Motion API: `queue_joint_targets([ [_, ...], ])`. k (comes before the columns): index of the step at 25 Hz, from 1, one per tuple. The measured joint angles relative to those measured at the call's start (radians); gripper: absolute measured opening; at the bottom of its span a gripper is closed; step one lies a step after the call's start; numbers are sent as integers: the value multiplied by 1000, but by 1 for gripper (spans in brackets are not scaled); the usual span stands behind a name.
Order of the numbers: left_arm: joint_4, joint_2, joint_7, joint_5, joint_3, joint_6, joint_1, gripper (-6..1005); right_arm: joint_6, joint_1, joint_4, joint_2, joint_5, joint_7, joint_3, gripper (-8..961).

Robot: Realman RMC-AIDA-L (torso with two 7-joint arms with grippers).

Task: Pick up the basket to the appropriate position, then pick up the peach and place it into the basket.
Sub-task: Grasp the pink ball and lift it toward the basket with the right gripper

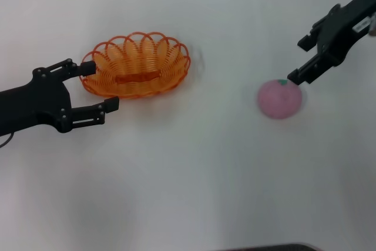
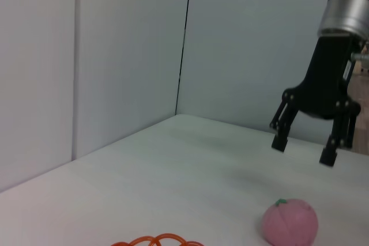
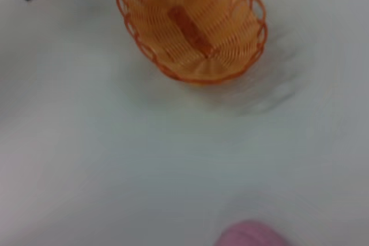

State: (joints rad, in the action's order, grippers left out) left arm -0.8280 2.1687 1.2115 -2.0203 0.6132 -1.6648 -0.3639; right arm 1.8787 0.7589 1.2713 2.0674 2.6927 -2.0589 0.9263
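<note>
The orange wire basket [image 1: 136, 64] sits upright on the white table at the left centre. My left gripper [image 1: 101, 86] is open at its left end, one fingertip at the rim and the other just in front of the basket. The pink peach [image 1: 280, 98] rests on the table at the right. My right gripper [image 1: 298, 60] is open and empty just above and behind the peach. The left wrist view shows the right gripper [image 2: 304, 145] hanging over the peach [image 2: 290, 221], with a bit of basket rim [image 2: 158, 240]. The right wrist view shows the basket [image 3: 190, 24] and the peach's top [image 3: 248, 235].
The white table [image 1: 188, 180] stretches bare in front of and between the basket and the peach. Grey walls [image 2: 115, 56] stand behind the table in the left wrist view.
</note>
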Motion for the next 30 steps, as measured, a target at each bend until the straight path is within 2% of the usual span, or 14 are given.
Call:
queue_joint_targets([
  [4, 12, 0, 3, 0, -1, 5, 0, 884, -71, -19, -30, 23, 41, -1, 61, 856],
  [11, 25, -1, 3, 1, -3, 10, -2, 884, -228, -13, -216, 23, 38, -3, 128, 857],
  [15, 26, -1, 12, 1, -2, 11, -2, 884, -270, -10, -263, 25, 25, 0, 173, 845],
  [20, 26, -1, 15, 0, -1, 11, -3, 883, -270, -17, -270, 24, 5, 0, 196, 666],
  [30, 27, -1, 16, 1, -1, 0, -3, 883, -266, -21, -266, 22, 4, -4, 193, 451],
])
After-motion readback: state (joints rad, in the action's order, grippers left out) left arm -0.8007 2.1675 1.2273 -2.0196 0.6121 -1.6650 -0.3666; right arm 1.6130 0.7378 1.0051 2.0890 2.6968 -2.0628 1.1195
